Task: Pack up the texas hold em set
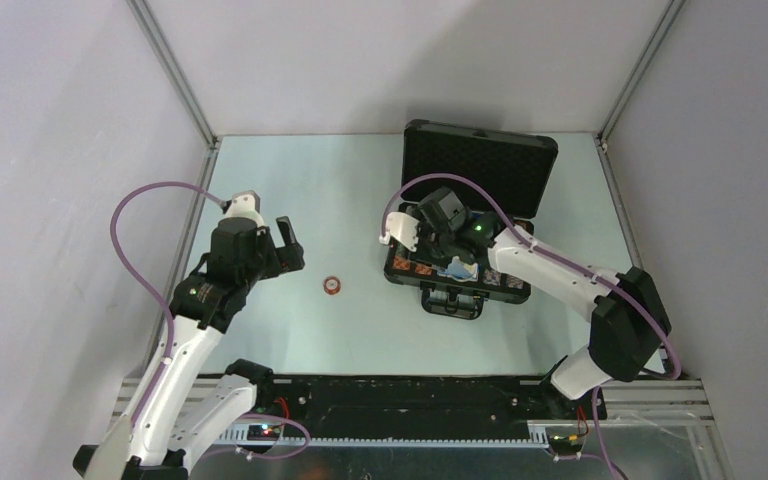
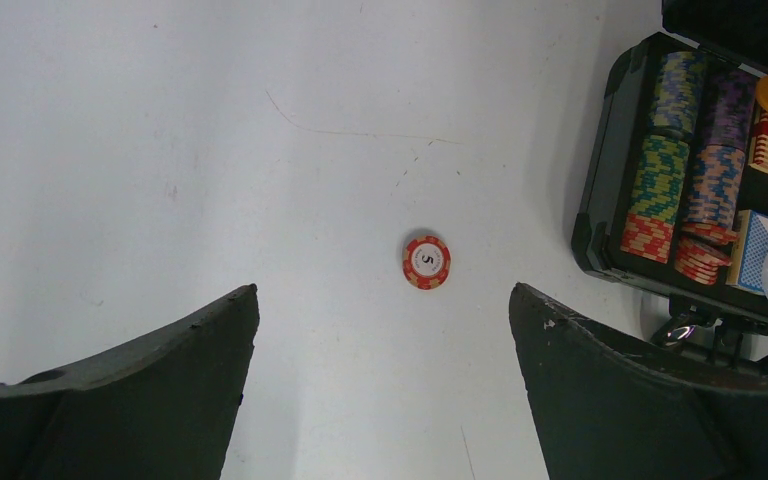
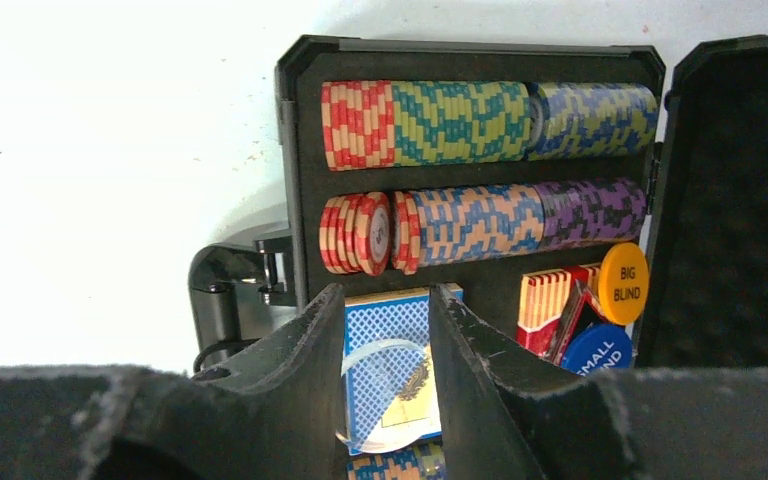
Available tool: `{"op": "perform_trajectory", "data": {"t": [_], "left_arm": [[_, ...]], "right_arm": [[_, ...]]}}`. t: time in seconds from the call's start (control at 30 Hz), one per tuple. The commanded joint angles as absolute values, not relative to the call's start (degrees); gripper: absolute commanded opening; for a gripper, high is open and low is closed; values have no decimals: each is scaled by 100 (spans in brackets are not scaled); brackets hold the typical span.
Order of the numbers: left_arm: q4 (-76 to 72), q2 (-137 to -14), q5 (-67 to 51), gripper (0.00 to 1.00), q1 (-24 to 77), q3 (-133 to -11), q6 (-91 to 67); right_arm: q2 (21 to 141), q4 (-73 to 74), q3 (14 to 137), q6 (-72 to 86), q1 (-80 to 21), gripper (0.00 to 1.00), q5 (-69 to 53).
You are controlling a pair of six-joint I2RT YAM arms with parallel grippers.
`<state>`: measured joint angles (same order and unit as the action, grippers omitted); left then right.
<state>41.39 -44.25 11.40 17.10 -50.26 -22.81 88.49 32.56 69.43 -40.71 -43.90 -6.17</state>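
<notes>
The black case (image 1: 392, 268) of the texas hold em set lies open, foam-lined lid (image 1: 480, 165) raised at the back. Multicoloured chip rows (image 3: 460, 122) fill its upper slots. A red-white card box (image 3: 545, 305) leans by a yellow "BIG BLIND" button (image 3: 624, 283) and a blue "SMALL BLIND" button (image 3: 596, 352). My right gripper (image 3: 387, 290) hangs over the case, partly open around a clear round disc (image 3: 385, 395) just above a blue card box (image 3: 390, 320). One red-white chip (image 2: 426, 262) lies alone on the table. My left gripper (image 2: 383, 290) hovers open, well above it and to its left.
The case's handle (image 1: 452, 302) sticks out toward the arms. White walls with metal corner posts (image 1: 175, 75) close the table in on three sides. The right arm's cable (image 1: 430, 182) arcs above the case. The loose chip (image 1: 332, 285) lies between the two arms.
</notes>
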Motion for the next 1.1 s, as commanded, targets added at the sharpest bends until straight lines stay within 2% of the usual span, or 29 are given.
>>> {"op": "perform_trajectory", "data": {"t": [0.0,0.4,0.7,1.07], "left_arm": [[4113,-4412,1121,99,1662,-4991,-2142],[4113,-4426,1099,99,1664,-4988,-2137],[4117,-4411,1111,100,1662,-4992,-2139],[4115,-4412,1106,99,1661,-4996,-2135]], "right_arm": [[8695,3544,6979,-4124,-4366,43,-1188],[9075,3165,6641,-4141,-4544,62,-882],[9229,2720,6636,-4140,-4544,63,-428],[9360,2617,6636,-4144,-4501,63,-447]]}}
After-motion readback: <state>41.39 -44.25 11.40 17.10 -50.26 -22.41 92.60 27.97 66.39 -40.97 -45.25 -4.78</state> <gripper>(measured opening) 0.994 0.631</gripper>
